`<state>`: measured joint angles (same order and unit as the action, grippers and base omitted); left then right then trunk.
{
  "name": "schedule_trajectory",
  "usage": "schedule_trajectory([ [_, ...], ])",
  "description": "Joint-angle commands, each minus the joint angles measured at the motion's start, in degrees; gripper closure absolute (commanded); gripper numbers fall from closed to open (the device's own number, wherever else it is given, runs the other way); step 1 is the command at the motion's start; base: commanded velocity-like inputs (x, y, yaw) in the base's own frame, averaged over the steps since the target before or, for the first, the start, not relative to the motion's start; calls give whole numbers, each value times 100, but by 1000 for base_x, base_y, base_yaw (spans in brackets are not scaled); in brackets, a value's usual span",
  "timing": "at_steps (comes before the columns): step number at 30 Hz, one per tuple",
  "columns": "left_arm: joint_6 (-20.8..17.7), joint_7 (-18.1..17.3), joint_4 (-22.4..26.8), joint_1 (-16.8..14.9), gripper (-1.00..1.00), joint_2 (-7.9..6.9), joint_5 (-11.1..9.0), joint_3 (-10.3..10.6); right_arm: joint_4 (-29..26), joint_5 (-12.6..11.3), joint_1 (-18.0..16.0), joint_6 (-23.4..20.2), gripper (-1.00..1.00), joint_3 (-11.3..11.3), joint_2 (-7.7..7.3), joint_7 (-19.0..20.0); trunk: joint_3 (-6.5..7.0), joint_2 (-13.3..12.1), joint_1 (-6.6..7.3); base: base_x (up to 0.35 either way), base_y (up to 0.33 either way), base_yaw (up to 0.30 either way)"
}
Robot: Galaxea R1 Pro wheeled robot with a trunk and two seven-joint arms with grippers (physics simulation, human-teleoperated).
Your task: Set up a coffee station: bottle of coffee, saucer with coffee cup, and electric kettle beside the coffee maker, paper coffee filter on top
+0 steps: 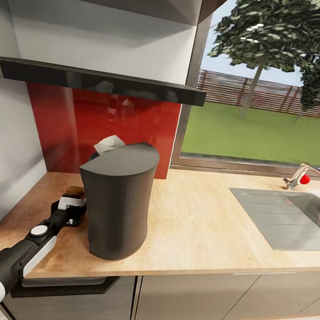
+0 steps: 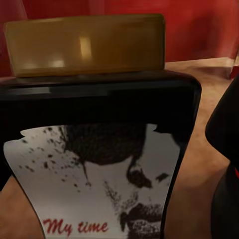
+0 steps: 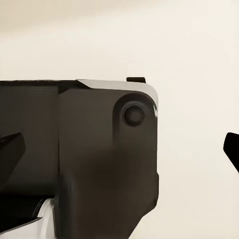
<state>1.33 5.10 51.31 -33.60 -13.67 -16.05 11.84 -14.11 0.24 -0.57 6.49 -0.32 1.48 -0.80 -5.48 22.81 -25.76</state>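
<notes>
Countertop (image 1: 196,223) — left end effector (image 1: 72,207) grip unclear, bottle (image 2: 94,149) half-hidden beside coffee maker (image 1: 117,199).

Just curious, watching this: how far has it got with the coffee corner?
Done: the tall dark-grey coffee maker stands on the wood-grain countertop, pale paper filter on top. In hand: the left gripper at the black gold-capped coffee bottle beside it. Left: saucer, cup, kettle.

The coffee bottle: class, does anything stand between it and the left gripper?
Nothing visible does. The left gripper is right at the bottle, which sits on the countertop beside the coffee maker.
</notes>
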Motion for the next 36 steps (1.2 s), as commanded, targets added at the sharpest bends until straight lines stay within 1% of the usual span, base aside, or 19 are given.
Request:
schedule_trajectory([
  [1, 15, 52, 2, -6, -100, -11, -57, 38, 4, 2, -4, 19, -100, -3, 2, -8, -13, 12, -3, 0, 0, 0],
  [12, 16, 51, 2, 29, -100, -13, -52, 46, 2, 2, -4, 19, -100, -3, 2, -8, -13, 12, -3, -1, 0, 0],
  [20, 41, 52, 8, 102, -100, -13, -56, 46, 5, 2, -4, 19, -100, -3, 2, -8, -13, 12, -3, -153, 0, 0],
  [24, 101, 52, 10, 107, -100, -13, -57, 46, 5, 2, -4, 19, -100, -3, 2, -8, -13, 12, -3, -16, 0, 0],
  [36, 113, 52, 10, 108, -100, -13, -57, 46, 5, 2, -4, 19, -100, -3, 2, -8, -13, 12, -3, -1, 0, 0],
])
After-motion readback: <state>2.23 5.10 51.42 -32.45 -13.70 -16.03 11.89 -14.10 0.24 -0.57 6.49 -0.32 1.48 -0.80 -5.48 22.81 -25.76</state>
